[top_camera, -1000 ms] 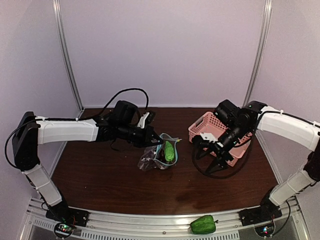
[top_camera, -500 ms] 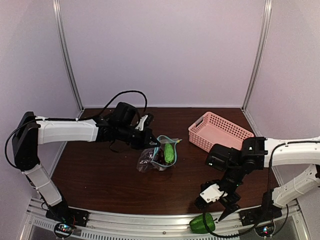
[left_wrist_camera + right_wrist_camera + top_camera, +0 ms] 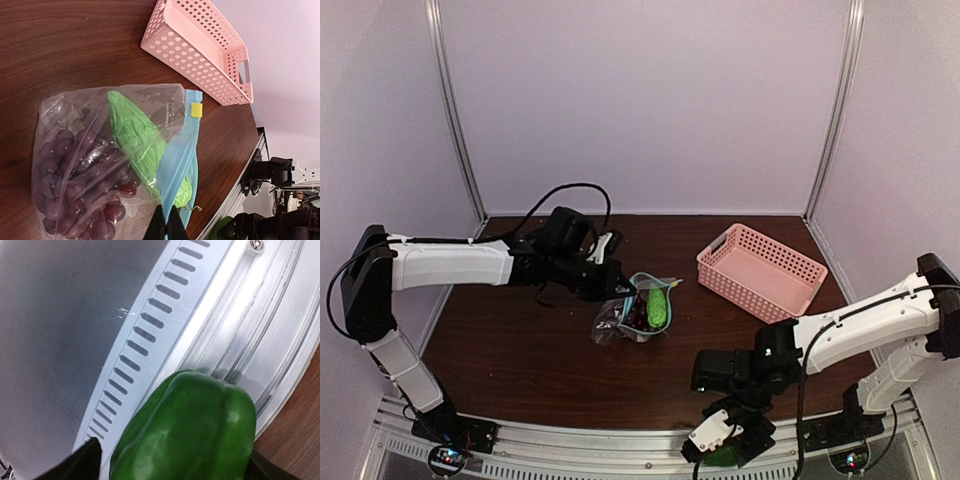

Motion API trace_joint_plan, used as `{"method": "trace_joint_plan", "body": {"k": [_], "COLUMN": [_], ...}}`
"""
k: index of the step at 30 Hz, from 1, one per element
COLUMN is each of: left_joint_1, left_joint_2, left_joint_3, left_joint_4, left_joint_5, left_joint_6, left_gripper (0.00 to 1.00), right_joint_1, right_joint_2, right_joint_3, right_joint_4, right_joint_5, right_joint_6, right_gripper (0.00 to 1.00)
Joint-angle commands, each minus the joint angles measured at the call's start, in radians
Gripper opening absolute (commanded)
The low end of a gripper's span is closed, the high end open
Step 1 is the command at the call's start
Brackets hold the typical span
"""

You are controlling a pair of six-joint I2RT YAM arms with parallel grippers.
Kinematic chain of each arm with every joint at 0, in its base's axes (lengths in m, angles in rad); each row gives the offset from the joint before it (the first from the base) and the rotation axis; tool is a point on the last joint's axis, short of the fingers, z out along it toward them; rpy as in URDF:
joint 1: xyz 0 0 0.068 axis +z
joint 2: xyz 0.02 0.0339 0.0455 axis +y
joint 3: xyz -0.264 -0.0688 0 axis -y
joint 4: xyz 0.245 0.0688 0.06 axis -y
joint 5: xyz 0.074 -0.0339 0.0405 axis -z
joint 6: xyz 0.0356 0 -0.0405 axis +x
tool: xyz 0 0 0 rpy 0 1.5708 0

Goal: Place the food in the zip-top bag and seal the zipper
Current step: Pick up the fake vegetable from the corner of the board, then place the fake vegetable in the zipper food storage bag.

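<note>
Bell pepper (image 3: 185,430) lies on the metal rail (image 3: 150,315) beyond the surface's (image 3: 520,350) near edge, straddled by my right pincer (image 3: 727,445), jaws spread, not yet gripping. My left pincer (image 3: 166,225) is clamped on the zipper (image 3: 180,155), zip-top bag (image 3: 75,150) mid-surface, well away.

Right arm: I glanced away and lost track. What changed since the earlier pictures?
The right gripper swung from the pink basket to the rail at the near edge; open, it now straddles the green bell pepper there, not visibly gripping. The left gripper stayed shut on the zipper; zip-top bag, grapes and basket stayed put.
</note>
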Motion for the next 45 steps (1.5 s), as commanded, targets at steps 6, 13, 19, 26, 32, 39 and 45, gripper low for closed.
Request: {"method": "trace_joint_plan", "body": {"k": [6,13,19,26,32,39,45], "left_joint_1": [0.007,0.004,0.004,0.004,0.004,0.002,0.002], "left_joint_2": [-0.049,-0.04,-0.054,-0.077,-0.082,-0.05,-0.014], "left_joint_3": [-0.028,-0.042,-0.042,-0.048,-0.077,-0.088,-0.067], "left_joint_4": [0.015,0.079,0.086,0.099,0.129,0.163,0.22], "left_joint_5": [-0.003,0.079,0.107,0.117,0.132,0.161,0.171], "left_joint_6": [0.028,0.029,0.027,0.019,0.006,-0.007,-0.017], "left_gripper": [0.0,0.0,0.0,0.0,0.0,0.0,0.0], "right_joint_1": [-0.069,-0.337,-0.395,-0.452,-0.555,-0.576,-0.531], "right_joint_2": [-0.025,-0.013,0.05,0.258,0.357,0.441,0.535], "right_joint_3": [0.187,0.383,0.397,0.553,0.627,0.711,0.848], "right_joint_4": [-0.122,0.019,0.251,0.232,0.238,0.235,0.128], "right_joint_5": [0.138,0.087,0.076,0.125,0.054,-0.049,-0.164], "right_joint_6": [-0.052,0.07,0.184,0.303,0.456,0.551,0.564], "right_gripper": [0.48,0.42,0.41,0.39,0.38,0.4,0.42]}}
